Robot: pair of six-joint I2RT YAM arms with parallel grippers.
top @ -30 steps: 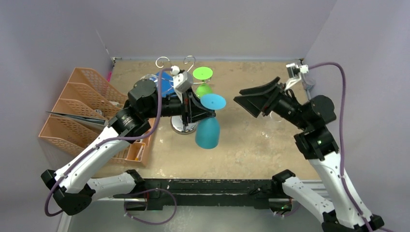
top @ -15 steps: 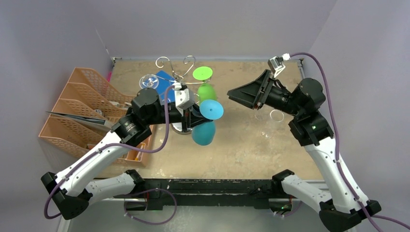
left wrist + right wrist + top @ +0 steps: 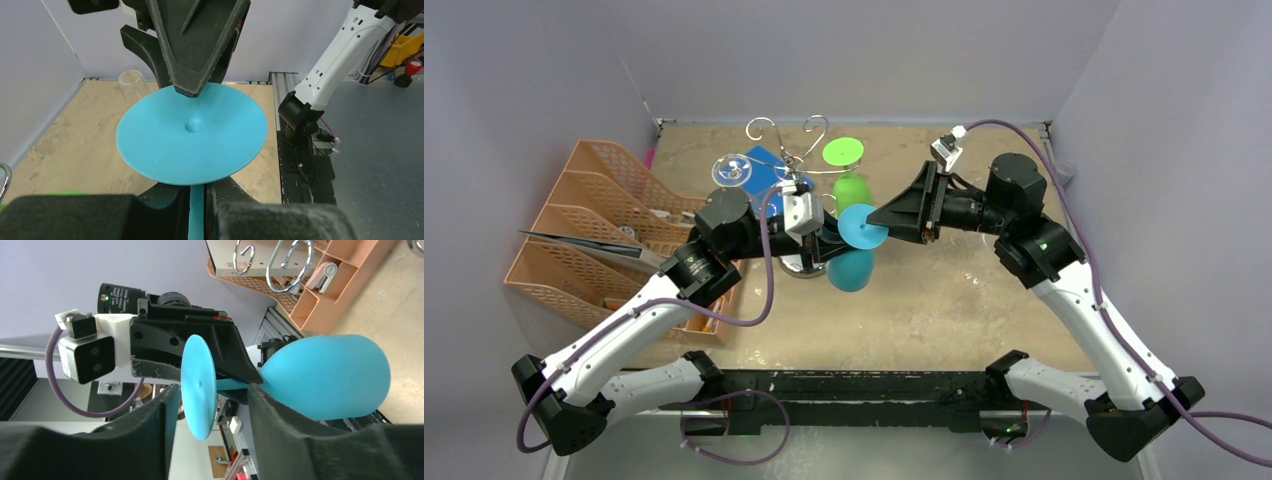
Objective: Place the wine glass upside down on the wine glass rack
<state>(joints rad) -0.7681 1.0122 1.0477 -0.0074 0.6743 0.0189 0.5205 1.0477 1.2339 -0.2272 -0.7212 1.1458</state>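
Note:
The teal wine glass lies tilted in the air, its round foot (image 3: 862, 226) above its bowl (image 3: 851, 270). My left gripper (image 3: 824, 240) is shut on its stem (image 3: 196, 210), just below the foot (image 3: 192, 132). My right gripper (image 3: 882, 217) is open, its jaws either side of the foot's rim (image 3: 199, 385), not closed on it; the bowl (image 3: 325, 375) shows beside it. The wine glass rack, chrome wire with curled arms (image 3: 772, 128), stands right behind on a round base (image 3: 799, 266). A green glass (image 3: 849, 185) hangs on it.
An orange desk organiser (image 3: 584, 230) stands at the left and also shows in the right wrist view (image 3: 325, 285). A clear glass foot (image 3: 732, 168) and a blue piece (image 3: 764, 165) sit by the rack's left side. A clear cup (image 3: 132, 80) stands at the right wall.
My right arm has swung left across the table and its open jaws now straddle the teal glass's foot. The left gripper with the glass has moved slightly down.

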